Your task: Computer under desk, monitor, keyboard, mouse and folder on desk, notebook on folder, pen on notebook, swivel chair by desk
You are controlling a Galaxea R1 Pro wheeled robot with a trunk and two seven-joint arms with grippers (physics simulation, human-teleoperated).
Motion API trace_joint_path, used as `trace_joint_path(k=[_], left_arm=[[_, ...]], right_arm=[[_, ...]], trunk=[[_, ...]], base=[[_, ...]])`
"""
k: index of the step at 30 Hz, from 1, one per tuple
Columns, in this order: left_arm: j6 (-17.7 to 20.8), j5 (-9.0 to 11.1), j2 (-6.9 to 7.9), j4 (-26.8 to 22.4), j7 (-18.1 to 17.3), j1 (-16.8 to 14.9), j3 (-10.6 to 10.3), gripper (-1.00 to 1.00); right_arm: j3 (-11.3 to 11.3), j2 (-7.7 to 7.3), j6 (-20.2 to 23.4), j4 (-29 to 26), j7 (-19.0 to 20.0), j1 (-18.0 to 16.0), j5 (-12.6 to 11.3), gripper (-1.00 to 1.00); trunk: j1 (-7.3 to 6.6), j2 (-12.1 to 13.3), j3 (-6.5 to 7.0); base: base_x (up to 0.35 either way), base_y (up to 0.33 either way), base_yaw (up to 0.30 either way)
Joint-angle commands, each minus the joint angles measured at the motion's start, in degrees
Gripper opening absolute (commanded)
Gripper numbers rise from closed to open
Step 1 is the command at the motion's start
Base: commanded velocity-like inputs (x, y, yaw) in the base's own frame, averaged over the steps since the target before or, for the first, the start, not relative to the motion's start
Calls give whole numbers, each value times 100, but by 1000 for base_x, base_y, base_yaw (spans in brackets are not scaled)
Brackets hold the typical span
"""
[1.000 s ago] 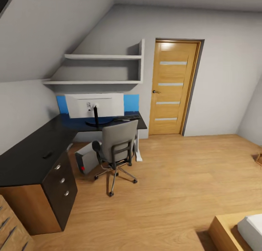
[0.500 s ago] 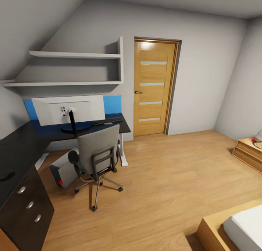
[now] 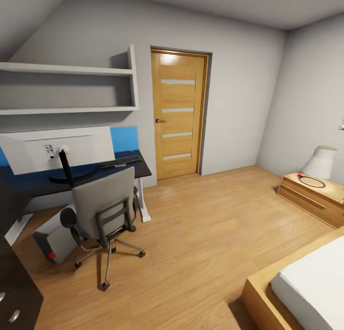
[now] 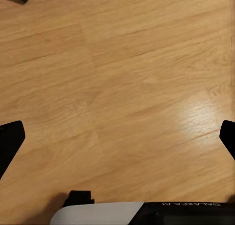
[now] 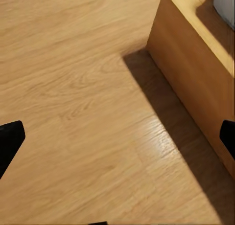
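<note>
Black desk (image 3: 28, 184) sits at the left of the head view, under two grey wall shelves (image 3: 71, 89). The whole picture has slid left since the earlier frames because the camera turned right, so the things themselves did not move. More of the right wall shows now, along with a wooden night table (image 3: 310, 196) carrying a white lamp (image 3: 320, 162), and more of the bed (image 3: 310, 292).

The monitor (image 3: 57, 148) stands on the desk with its white back facing the camera. The keyboard (image 3: 119, 161) lies on the desk just beside the monitor, toward the wooden door (image 3: 177, 115). A blue panel (image 3: 124, 138) shows behind the monitor against the wall. The swivel chair (image 3: 102, 210) stands on the wood floor (image 3: 205, 234) close to the desk, its back toward the camera. The computer (image 3: 55, 234) sits tilted on the floor next to the chair, near the desk, with its small red light showing. Two silver drawer knobs (image 3: 13, 315) peek in at the lower left corner.

The left gripper (image 4: 117, 137) hangs over bare wood floor, its two black fingertips (image 4: 10, 139) spread wide apart and holding nothing. Mirrored white letters show on its body, partly cut off but still readable. The right gripper (image 5: 117, 137) is also spread wide and holding nothing, over the floor beside the bed's wooden frame (image 5: 196, 88).
</note>
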Motion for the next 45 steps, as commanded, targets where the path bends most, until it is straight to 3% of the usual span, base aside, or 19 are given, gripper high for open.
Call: trace_joint_path(k=[1, 19, 45], left_arm=[[-12, 8, -1, -3, 5, -1, 0, 100], [-12, 11, -1, -3, 8, 0, 3, 100], [-4, 8, -1, -3, 17, 1, 9, 100]], right_arm=[[-2, -8, -13, 4, 3, -5, -19, 100], [-2, -20, -12, 1, 5, -5, -14, 100], [17, -37, 9, 62, 27, -5, 22, 100]], trunk=[[3, -3, -12], [3, -3, -147], [3, -3, -154]], base=[[276, 0, -221], [316, 0, -115], [325, 0, 0]])
